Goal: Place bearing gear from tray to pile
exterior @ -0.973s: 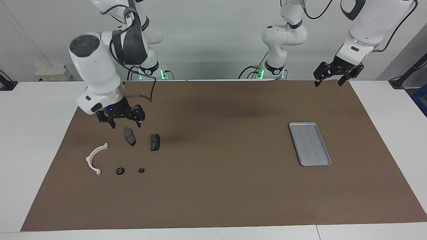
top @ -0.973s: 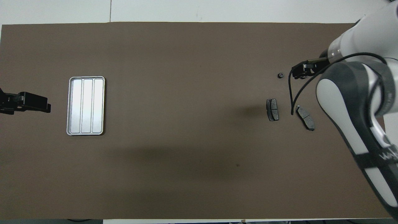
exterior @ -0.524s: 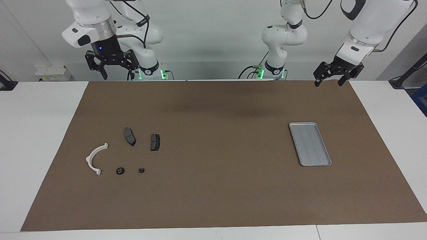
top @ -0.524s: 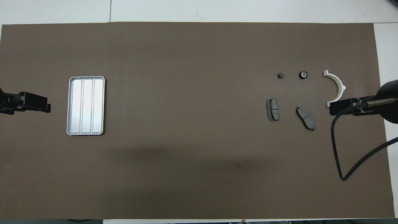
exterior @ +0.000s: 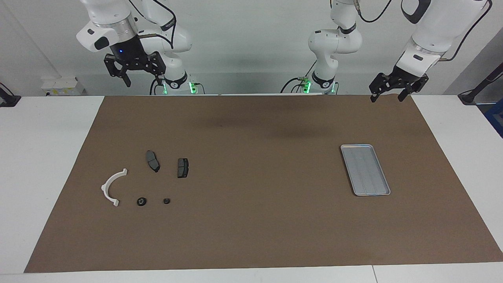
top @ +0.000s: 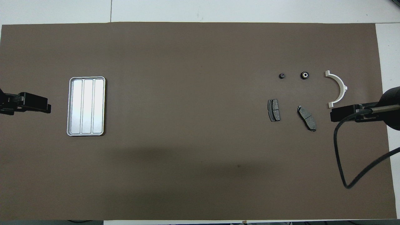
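The silver ribbed tray [exterior: 364, 169] lies empty toward the left arm's end of the mat; it also shows in the overhead view [top: 86, 106]. The pile lies toward the right arm's end: a white half-ring bracket [exterior: 112, 186], two dark brake pads [exterior: 153, 160] [exterior: 182, 168], and, farther from the robots, a round bearing gear [exterior: 141, 201] and a smaller round part [exterior: 166, 201]. My right gripper [exterior: 144, 79] is open and empty, raised over the right arm's end of the mat, beside the bracket. My left gripper [exterior: 387, 99] is open and empty, waiting over the mat's end by its base.
A brown mat [exterior: 255, 220] covers most of the white table [exterior: 39, 157]. A black cable [top: 340, 156] hangs from the right arm over the mat's end near the bracket [top: 337, 89].
My right gripper has risen from well above the gear and bracket and drawn back to the middle of the mat's right-arm end, uncovering the bracket and the gear in the overhead view. The left arm has not moved.
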You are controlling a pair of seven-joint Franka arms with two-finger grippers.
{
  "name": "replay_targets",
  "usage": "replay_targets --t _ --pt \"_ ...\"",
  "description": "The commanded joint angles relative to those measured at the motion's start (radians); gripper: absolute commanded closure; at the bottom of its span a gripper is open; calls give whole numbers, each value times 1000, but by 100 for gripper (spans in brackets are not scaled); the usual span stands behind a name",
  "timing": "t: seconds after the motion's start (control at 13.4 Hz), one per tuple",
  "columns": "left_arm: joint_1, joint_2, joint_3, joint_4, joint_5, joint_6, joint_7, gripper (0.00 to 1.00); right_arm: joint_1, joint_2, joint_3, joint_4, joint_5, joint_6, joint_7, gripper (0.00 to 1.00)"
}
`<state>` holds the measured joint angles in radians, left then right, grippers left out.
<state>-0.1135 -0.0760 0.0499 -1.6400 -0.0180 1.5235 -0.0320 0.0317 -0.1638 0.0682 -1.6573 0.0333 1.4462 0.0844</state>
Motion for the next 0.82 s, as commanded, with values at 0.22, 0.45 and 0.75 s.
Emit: replay_targets --t 0.22,0.45,0.75 --pt "-5 -30 7 -29 -11 7 3 0 -26 -14 7 -13 30 -35 -20 0" --pt "-5 -30 7 -31 -11 7 3 0 -21 -13 7 -10 30 -33 -20 0" --pt "-5 -30 5 -29 -11 7 3 0 -24 -11 8 -10 28 -32 -20 0"
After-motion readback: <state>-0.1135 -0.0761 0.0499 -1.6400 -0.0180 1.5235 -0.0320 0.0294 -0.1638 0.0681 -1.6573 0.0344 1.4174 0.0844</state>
